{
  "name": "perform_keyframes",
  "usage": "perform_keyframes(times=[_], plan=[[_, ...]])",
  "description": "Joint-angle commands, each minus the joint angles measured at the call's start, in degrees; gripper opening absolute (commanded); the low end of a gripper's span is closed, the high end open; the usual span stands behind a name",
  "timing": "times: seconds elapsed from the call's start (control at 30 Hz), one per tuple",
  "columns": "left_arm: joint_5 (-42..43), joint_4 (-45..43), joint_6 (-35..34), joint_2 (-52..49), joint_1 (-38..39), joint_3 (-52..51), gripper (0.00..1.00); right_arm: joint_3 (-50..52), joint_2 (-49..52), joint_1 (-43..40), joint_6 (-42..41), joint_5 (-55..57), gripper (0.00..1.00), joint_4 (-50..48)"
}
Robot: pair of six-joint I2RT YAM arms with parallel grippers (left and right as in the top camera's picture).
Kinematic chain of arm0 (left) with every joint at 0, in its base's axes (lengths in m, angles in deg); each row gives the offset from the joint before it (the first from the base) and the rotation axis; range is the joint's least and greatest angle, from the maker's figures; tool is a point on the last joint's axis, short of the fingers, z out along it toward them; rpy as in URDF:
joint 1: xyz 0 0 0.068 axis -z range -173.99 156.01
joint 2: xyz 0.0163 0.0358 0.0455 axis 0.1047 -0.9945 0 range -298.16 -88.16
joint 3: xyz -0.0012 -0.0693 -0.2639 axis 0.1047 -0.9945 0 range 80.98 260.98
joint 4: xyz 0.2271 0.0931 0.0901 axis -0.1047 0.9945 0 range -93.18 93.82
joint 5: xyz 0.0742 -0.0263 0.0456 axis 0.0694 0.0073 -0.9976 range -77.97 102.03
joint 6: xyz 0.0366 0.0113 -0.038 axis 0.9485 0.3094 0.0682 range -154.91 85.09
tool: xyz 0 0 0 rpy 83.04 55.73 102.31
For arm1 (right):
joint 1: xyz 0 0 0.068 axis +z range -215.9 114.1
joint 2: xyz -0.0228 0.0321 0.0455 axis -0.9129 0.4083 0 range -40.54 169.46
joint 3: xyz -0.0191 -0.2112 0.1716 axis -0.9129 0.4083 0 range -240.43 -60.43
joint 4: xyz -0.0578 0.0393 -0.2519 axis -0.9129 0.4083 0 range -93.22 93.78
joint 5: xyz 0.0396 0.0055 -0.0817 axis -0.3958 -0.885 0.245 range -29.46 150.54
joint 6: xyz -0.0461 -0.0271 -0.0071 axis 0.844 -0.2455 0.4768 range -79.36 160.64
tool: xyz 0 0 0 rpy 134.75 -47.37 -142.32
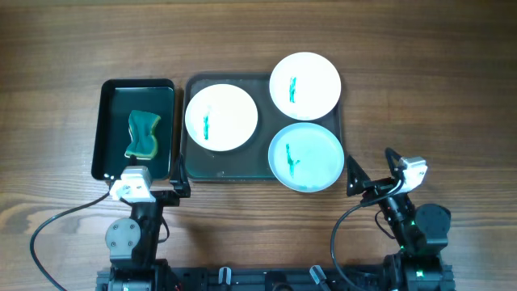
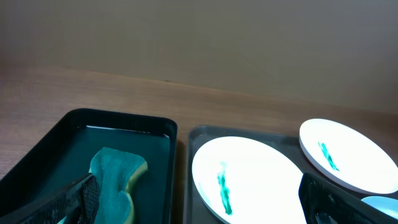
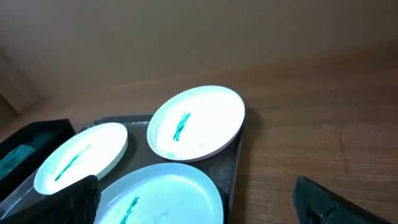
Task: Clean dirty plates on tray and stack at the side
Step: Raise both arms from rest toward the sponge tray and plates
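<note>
Both grippers hover at near table edge, jaws spread wide, nothing held.

- Left gripper: green sponge straight ahead in small black tray. Likely soft, squashy; pinch across its middle.
- Right gripper: pale blue plate just ahead-left, on grey-green tray.
- White plates and sit farther ahead. All three are green-smeared.
- Plates look stiff, glossy, probably slippery; grip by rim where it overhangs tray edge.
</note>
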Motion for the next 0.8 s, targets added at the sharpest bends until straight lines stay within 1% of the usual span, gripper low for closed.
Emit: perform_keyframes(times=[0.0,0.1,0.2,0.27,0.33,0.4,0.5,0.57,0.6,0.63,0.7,0.77], plan=[[-0.7,0.0,-0.3,0.4,0.2,0.4,1.00,-4.7,3.7,0.2,1.7,-1.6,1.00,-0.3],[-2.2,1.8,-0.3,-0.5,0.2,2.3,1.00,-8.1,8.1,0.2,1.9,-3.1,1.00,-0.3],[-2.2,2.4,-0.3,-3.8,0.2,5.7,1.00,-15.1,13.9,0.2,2.8,-4.1,1.00,2.8],[-2.2,4.4,-0.3,-8.3,0.2,10.2,1.00,-21.6,18.8,0.2,5.0,-4.3,1.00,7.7],[-2.4,8.2,-0.3,-14.1,0.2,16.2,1.00,-28.0,23.5,0.2,6.9,-4.4,1.00,13.5],[-2.3,14.2,-0.3,-23.4,0.2,25.7,1.00,-37.0,30.0,0.2,7.3,-6.3,1.00,21.6],[-2.0,23.7,-0.3,-35.8,0.2,39.4,1.00,-46.6,37.6,0.2,7.3,-9.6,1.00,29.5],[-1.2,33.5,-0.3,-46.1,0.2,51.4,1.00,-52.7,43.3,0.2,7.5,-11.5,1.00,36.0],[0.8,41.2,-0.3,-51.8,0.1,59.1,1.00,-56.1,46.5,0.2,7.4,-14.3,1.00,40.0],[2.1,46.3,-0.3,-56.2,0.0,64.4,1.00,-57.7,48.3,0.2,7.4,-16.5,1.00,41.4],[3.5,58.2,-0.3,-65.5,-0.2,76.9,1.00,-58.8,51.1,0.2,6.0,-24.0,1.00,41.0],[3.5,65.5,-0.3,-72.5,-0.2,85.6,1.00,-58.7,53.0,0.2,5.0,-25.2,1.00,40.8]])
